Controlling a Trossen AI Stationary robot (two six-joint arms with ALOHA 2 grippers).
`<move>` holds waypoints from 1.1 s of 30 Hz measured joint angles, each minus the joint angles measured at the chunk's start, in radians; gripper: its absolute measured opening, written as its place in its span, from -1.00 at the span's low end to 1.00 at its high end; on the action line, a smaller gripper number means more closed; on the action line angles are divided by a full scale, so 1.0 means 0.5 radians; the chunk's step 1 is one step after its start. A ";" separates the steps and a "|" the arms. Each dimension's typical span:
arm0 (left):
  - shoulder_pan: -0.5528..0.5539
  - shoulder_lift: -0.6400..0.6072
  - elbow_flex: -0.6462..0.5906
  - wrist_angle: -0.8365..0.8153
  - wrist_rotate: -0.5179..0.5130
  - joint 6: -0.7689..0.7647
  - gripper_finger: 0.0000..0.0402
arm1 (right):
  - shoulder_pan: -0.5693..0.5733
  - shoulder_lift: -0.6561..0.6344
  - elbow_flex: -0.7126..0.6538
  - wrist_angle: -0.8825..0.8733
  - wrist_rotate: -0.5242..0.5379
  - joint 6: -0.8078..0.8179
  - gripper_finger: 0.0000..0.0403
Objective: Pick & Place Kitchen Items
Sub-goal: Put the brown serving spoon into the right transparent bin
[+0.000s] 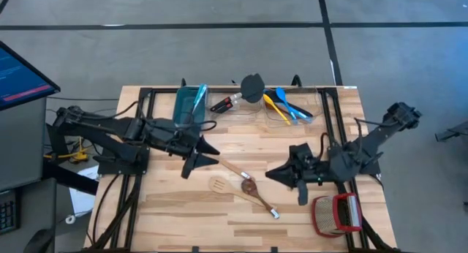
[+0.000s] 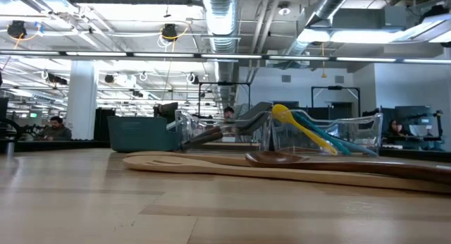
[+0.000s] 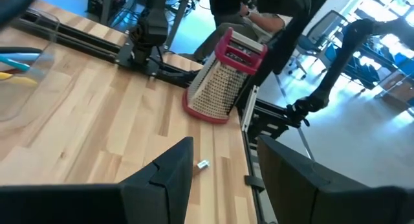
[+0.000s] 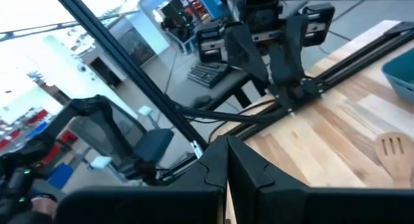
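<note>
Three wooden utensils lie flat on the table's middle: a slotted wooden turner (image 1: pixel 218 184), a dark-bowled wooden spoon (image 1: pixel 252 187) and one more, also seen in the low view (image 2: pixel 275 159). A black spatula (image 1: pixel 252 85), yellow and blue silicone spoons (image 1: pixel 284 104) and a red-and-black tool (image 1: pixel 227 103) rest in a clear tray (image 1: pixel 311 115) at the far edge. My left gripper (image 1: pixel 199 156) (image 3: pixel 223 153) hovers open just left of the wooden utensils. My right gripper (image 1: pixel 287 181) (image 4: pixel 228 153) is shut and hangs right of them. Neither touches anything.
A teal bin (image 1: pixel 190 107) stands at the far edge, left of the clear tray. The red-and-silver box grater (image 1: pixel 336 213) (image 3: pixel 223 81) lies at the near right corner. Black frame rails (image 1: pixel 139 136) run along both table sides. Bare wood stretches near the front left.
</note>
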 joint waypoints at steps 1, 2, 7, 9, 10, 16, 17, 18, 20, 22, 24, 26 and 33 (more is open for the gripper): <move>-0.007 0.000 0.000 0.000 0.000 0.000 -0.21 | 0.024 0.033 0.032 -0.004 0.026 0.001 -1.00; -0.014 0.000 0.000 0.000 0.000 0.000 -0.21 | 0.042 0.070 0.074 -0.005 0.032 0.000 -1.00; -0.056 0.001 0.000 -0.008 -0.001 0.000 -0.21 | 0.072 0.317 0.418 -0.176 0.034 0.002 -1.00; -0.069 0.001 0.000 -0.012 0.001 0.001 -0.21 | 0.071 0.439 0.611 -0.340 0.035 0.005 -1.00; -0.073 0.001 0.000 -0.015 0.001 0.001 -0.21 | 0.069 0.497 0.717 -0.451 0.035 0.018 -1.00; -0.072 0.001 0.000 -0.017 0.002 0.011 -0.21 | 0.069 0.830 1.294 -1.398 0.066 0.536 -1.00; -0.072 0.001 -0.001 -0.018 0.002 0.011 -0.21 | 0.069 0.883 1.369 -1.557 0.053 0.676 -1.00; -0.072 0.001 -0.001 -0.018 0.002 0.011 -0.21 | 0.069 0.934 1.435 -1.702 0.015 0.814 -1.00; -0.072 0.001 -0.001 -0.022 0.001 0.012 -0.21 | 0.069 1.027 1.533 -1.947 -0.102 1.053 -1.00; -0.072 0.001 -0.001 -0.023 0.002 0.013 -0.21 | 0.066 1.119 1.596 -2.111 -0.258 1.259 -1.00; -0.072 0.001 -0.001 -0.023 -0.001 0.015 -0.21 | 0.065 1.201 1.614 -2.210 -0.430 1.400 -1.00; -0.071 0.001 -0.001 -0.023 -0.003 0.017 -0.21 | 0.058 1.280 1.615 -2.228 -0.595 1.479 -1.00; -0.071 0.002 -0.001 -0.023 -0.003 0.017 -0.21 | 0.046 1.540 1.616 -2.292 -0.875 1.488 -1.00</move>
